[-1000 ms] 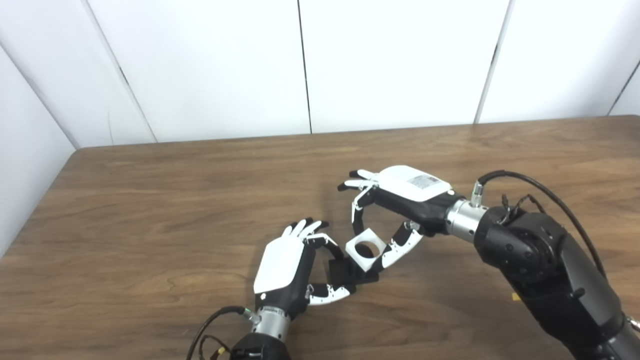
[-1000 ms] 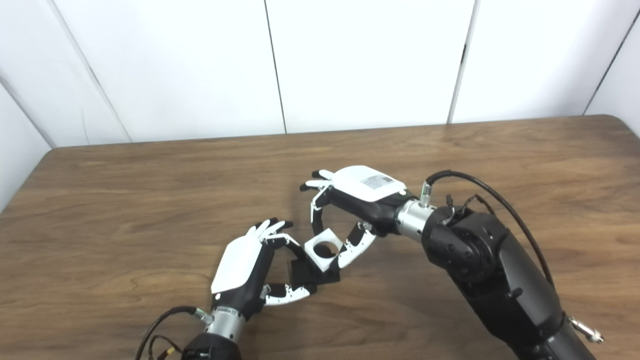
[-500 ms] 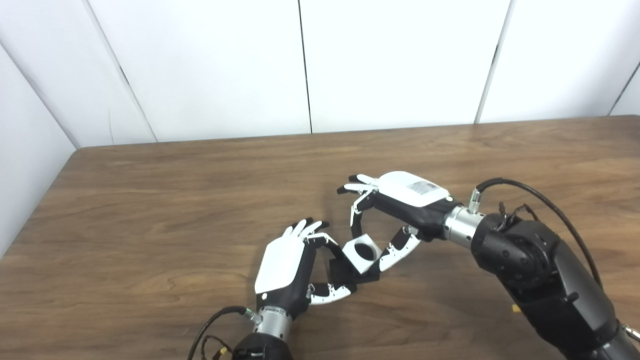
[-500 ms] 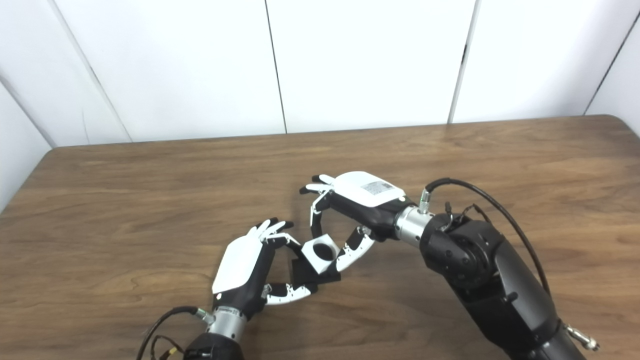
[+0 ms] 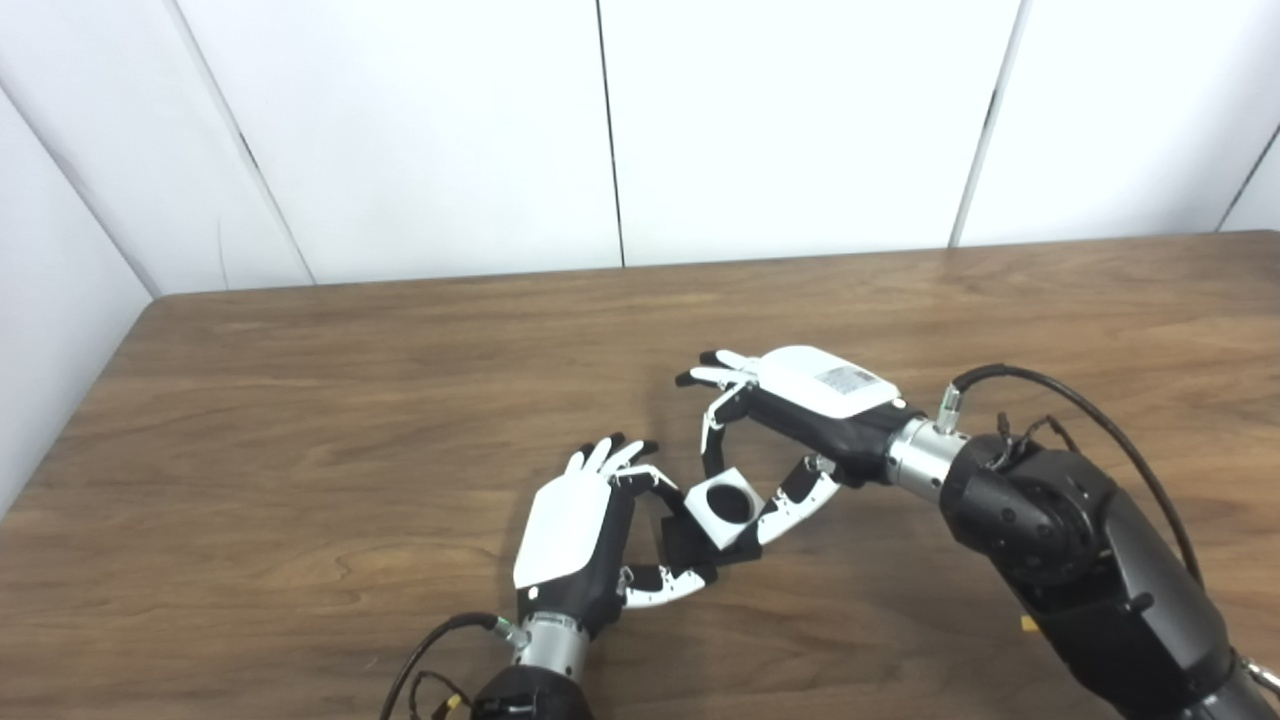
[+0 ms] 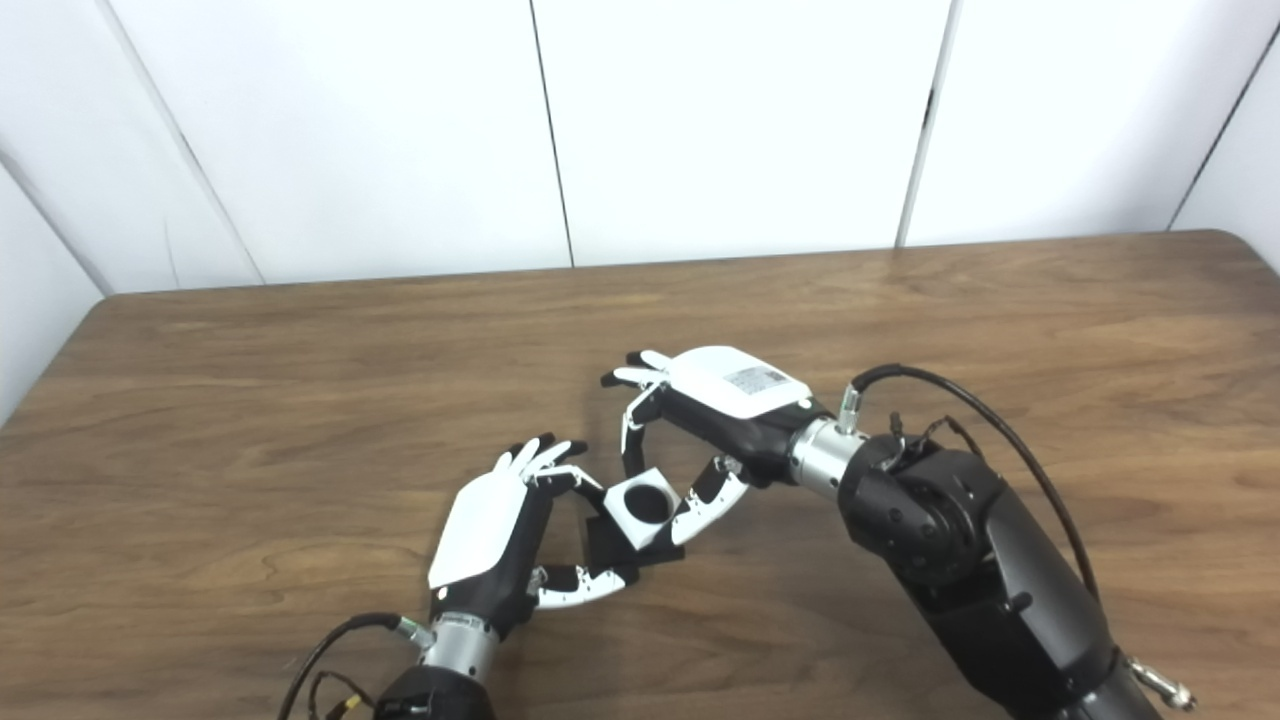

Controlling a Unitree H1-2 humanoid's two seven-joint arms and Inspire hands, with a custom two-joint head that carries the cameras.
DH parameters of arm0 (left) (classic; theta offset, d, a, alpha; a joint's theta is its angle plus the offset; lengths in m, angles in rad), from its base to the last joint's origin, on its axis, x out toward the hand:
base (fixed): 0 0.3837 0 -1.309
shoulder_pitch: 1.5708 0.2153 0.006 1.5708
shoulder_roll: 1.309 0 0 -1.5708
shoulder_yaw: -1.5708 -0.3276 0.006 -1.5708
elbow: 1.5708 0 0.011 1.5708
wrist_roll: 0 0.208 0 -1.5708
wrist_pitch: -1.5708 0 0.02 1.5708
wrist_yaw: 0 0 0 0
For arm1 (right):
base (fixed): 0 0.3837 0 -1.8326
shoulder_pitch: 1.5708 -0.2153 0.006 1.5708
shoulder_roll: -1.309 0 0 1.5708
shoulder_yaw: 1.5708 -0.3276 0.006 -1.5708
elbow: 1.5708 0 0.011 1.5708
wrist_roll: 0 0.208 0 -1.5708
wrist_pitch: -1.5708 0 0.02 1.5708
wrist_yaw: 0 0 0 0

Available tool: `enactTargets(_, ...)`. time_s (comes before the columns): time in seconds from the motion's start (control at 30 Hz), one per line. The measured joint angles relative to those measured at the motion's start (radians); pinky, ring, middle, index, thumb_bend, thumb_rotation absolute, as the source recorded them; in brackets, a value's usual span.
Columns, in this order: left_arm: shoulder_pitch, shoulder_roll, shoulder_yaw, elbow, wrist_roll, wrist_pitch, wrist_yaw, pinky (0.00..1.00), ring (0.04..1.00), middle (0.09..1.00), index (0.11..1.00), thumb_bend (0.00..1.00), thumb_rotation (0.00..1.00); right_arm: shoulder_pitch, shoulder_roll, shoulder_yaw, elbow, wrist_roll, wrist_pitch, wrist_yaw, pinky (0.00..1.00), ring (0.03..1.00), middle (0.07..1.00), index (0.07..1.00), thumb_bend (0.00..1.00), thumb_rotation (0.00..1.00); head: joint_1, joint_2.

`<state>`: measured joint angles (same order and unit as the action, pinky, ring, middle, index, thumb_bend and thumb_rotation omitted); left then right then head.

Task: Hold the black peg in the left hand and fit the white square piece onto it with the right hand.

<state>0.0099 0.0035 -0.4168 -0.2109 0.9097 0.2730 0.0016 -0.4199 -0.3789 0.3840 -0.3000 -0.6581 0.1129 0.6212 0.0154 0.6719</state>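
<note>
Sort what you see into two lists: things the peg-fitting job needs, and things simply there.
Job:
black plastic peg piece
white square block with a round hole
left hand
right hand

Simply there:
brown wooden table
white wall panels

Square piece atop peg

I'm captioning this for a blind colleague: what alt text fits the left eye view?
Over a wooden table, the right hand holds a white square piece with a round hole against the black peg gripped by the left hand. Whether the piece is seated on the peg cannot be told.
</note>
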Motion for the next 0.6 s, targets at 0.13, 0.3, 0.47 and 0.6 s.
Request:
enactTargets(0.13,0.0,-0.002,0.0,0.002,0.0,0.001,0.002,0.99,0.966,0.886,0.491,0.52,0.06,0.0,0.002,0.004,0.001,-0.011,-0.002,0.0,0.96,1.0,0.932,0.493,0.52,0.16,-0.002,0.0)
enactTargets(0.3,-0.001,-0.002,-0.004,0.008,0.0,-0.003,0.013,0.97,0.96,0.88,0.491,0.52,0.06,0.0,0.0,0.03,0.001,-0.065,-0.031,-0.002,0.97,1.0,0.933,0.493,0.52,0.16,-0.005,0.002)
enactTargets(0.47,-0.003,-0.003,-0.011,0.016,0.0,-0.01,0.028,0.96,0.953,0.876,0.49,0.52,0.06,-0.001,-0.004,0.066,-0.014,-0.156,-0.045,0.016,0.98,1.0,0.942,0.494,0.52,0.15,0.0,0.002)
enactTargets(0.6,-0.004,-0.004,-0.014,0.019,0.0,-0.012,0.032,0.96,0.954,0.876,0.49,0.52,0.06,0.0,-0.001,0.067,-0.015,-0.177,-0.045,0.026,0.97,1.0,0.943,0.617,0.76,0.25,0.002,0.002)
